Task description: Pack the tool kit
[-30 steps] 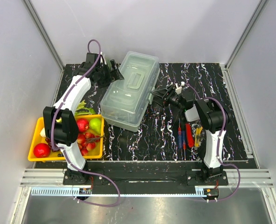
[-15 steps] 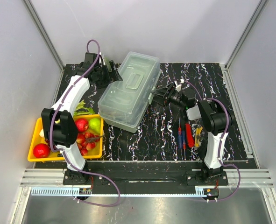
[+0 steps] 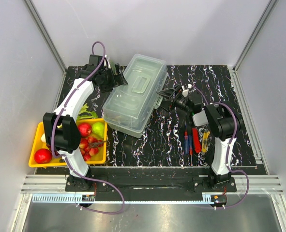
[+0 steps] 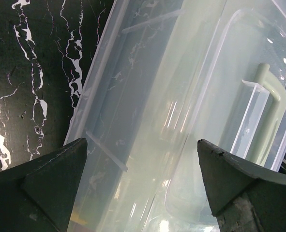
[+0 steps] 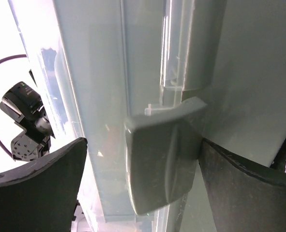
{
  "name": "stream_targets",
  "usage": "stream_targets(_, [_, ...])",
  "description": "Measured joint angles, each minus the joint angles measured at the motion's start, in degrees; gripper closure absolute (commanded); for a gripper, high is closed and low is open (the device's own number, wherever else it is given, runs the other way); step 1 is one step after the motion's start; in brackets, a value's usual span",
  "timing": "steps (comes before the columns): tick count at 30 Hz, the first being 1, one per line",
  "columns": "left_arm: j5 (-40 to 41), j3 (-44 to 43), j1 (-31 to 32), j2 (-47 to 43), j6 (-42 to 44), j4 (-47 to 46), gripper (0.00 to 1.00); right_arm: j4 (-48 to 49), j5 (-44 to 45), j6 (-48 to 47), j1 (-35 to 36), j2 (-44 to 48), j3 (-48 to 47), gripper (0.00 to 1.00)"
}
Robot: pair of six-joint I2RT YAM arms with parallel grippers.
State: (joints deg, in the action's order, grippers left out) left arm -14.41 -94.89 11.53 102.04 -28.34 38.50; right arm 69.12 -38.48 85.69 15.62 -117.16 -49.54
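Observation:
The tool kit's translucent pale grey-green toolbox (image 3: pixel 133 94) lies shut at the table's middle, its lid handle (image 3: pixel 139 83) on top. My left gripper (image 3: pixel 117 76) is open at the box's far left edge; in the left wrist view the lid (image 4: pixel 181 96) and handle (image 4: pixel 268 111) fill the space between my open fingers (image 4: pixel 46 188). My right gripper (image 3: pixel 164 94) is open at the box's right side, with the front latch (image 5: pixel 164 154) between its fingers, close against the right one. Small red (image 3: pixel 196 139), blue-handled (image 3: pixel 190 142) and yellow (image 3: pixel 205 140) tools lie by the right arm.
A yellow fruit tray (image 3: pixel 35 145) with apples and a pear stands at the near left, by the left arm's base. Green leaves (image 3: pixel 87 115) lie behind it. Grey walls enclose the black marbled table (image 3: pixel 220 82).
The toolbox has turned slightly. My right gripper has stayed at the latch. My left gripper has stayed at the box's back left edge, turning slightly.

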Motion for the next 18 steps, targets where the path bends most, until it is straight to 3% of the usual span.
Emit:
stream_targets(11, [1.79, -0.04, 0.15, -0.61, 1.60, 0.59, 0.01, 4.04, 3.67, -1.55, -1.73, 3.91, 9.07, 0.01])
stream_targets(18, [2.69, -0.26, 0.15, -0.79, 2.23, 1.03, 0.01, 4.57, 2.95, -4.63, -2.10, 4.68, 7.76, 0.00])
